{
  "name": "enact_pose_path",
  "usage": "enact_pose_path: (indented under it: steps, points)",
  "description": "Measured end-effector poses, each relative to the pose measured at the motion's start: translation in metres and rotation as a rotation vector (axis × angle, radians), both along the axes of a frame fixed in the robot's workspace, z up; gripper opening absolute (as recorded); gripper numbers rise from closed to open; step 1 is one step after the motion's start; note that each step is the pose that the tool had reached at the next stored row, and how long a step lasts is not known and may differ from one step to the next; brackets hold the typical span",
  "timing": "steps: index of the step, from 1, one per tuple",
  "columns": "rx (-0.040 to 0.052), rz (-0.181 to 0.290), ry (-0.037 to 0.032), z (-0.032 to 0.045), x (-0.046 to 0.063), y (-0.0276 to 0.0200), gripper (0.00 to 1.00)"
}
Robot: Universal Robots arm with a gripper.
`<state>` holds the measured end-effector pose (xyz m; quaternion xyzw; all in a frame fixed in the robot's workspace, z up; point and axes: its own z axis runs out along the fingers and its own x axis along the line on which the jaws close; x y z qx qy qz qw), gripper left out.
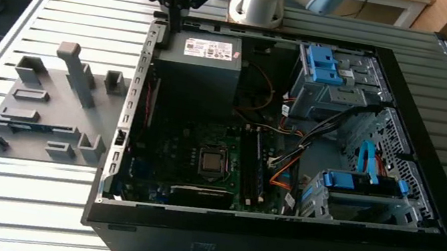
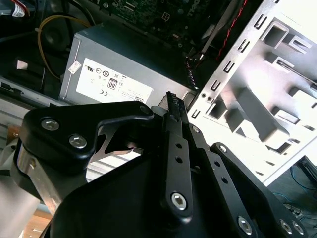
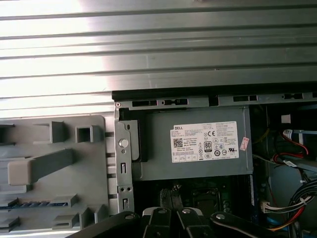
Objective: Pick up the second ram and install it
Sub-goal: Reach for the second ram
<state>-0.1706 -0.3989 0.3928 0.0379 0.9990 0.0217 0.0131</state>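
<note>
The second ram [image 1: 29, 128] is a slim blue-green stick lying in a slot of the grey holder tray [image 1: 7, 99], on the table at the exterior view's left of the open computer case [image 1: 278, 235]. In the first wrist view the ram [image 3: 30, 204] is a thin blue strip in a slot of the tray [image 3: 96, 171]. My gripper [image 1: 172, 23] hangs at the case's back edge, over the corner by the grey power supply [image 1: 202, 61]. The black fingers [image 2: 172, 106] are pressed together with nothing between them. The ram lies well away from the gripper.
The case holds the motherboard [image 1: 199, 162], loose cables [image 1: 290, 156] and blue drive-bay clips [image 1: 323, 64]. Grey posts and blocks [image 1: 78, 75] stand up from the tray. The arm's base [image 1: 256, 6] stands behind the case on the slatted metal table [image 1: 62, 6].
</note>
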Motion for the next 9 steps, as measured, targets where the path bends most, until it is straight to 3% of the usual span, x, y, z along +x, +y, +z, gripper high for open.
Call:
enact_pose_path:
  steps: [9]
  points:
    - [0.0000,0.000,0.0000,0.0000,-0.0018,0.0000,0.11]
